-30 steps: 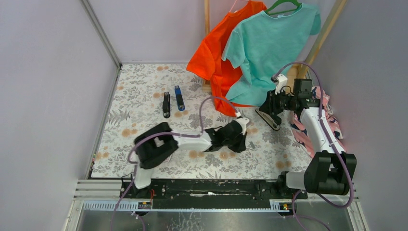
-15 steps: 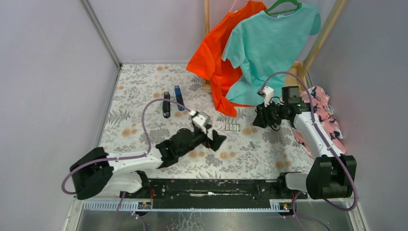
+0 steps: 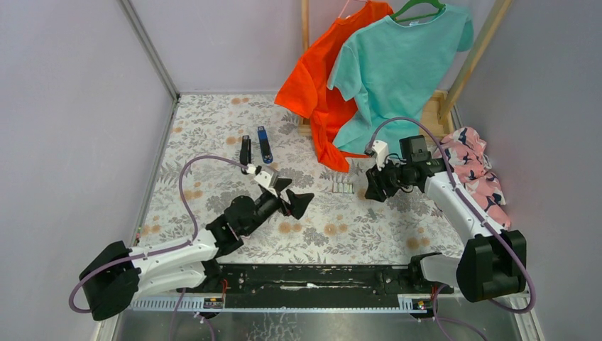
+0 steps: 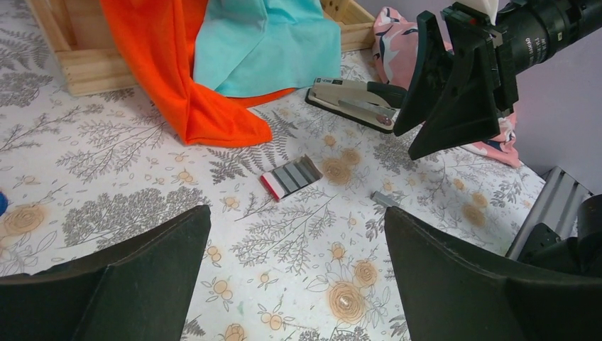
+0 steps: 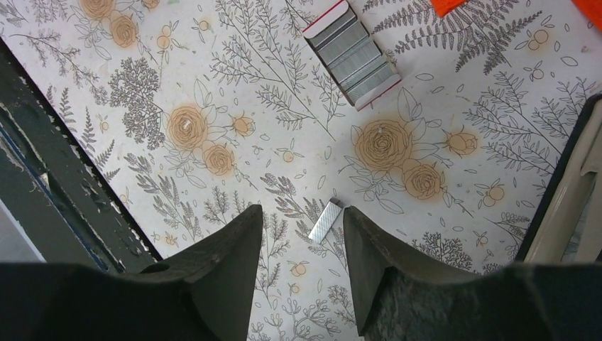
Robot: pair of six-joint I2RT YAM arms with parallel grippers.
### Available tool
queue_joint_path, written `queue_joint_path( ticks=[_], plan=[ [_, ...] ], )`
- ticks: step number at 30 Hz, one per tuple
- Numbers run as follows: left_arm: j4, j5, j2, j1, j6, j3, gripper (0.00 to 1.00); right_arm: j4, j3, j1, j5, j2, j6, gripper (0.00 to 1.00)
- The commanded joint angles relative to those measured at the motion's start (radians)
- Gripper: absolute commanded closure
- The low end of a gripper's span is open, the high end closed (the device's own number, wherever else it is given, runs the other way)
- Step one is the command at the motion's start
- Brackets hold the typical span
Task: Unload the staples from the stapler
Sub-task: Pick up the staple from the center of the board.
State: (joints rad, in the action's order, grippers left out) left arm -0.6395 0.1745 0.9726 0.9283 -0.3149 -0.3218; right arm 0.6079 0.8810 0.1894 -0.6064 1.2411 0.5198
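Stapler: one end hidden behind R gripper, upper right of L wrist view; cut off by right edge in R wrist view. Staples small but visible in top view.

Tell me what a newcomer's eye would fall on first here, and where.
The orange shirt and teal shirt hanging at the back stand out most. In front of them the right claw hangs open over a loose strip of staples on the flowered cloth, with the stapler lying close by.
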Motion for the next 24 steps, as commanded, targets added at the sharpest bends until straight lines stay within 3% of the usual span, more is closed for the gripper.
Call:
queue_joint_path(
  ticks=[1,24],
  plan=[
    [-0.071,0.053,-0.033,-0.006,0.010,0.026,0.00,-0.002,0.020,0.015,0.026,0.017,0.022,0.47],
    [-0.028,0.109,-0.034,-0.009,0.054,-0.008,0.00,0.072,0.062,0.025,0.048,0.068,0.061,0.47]
  ],
)
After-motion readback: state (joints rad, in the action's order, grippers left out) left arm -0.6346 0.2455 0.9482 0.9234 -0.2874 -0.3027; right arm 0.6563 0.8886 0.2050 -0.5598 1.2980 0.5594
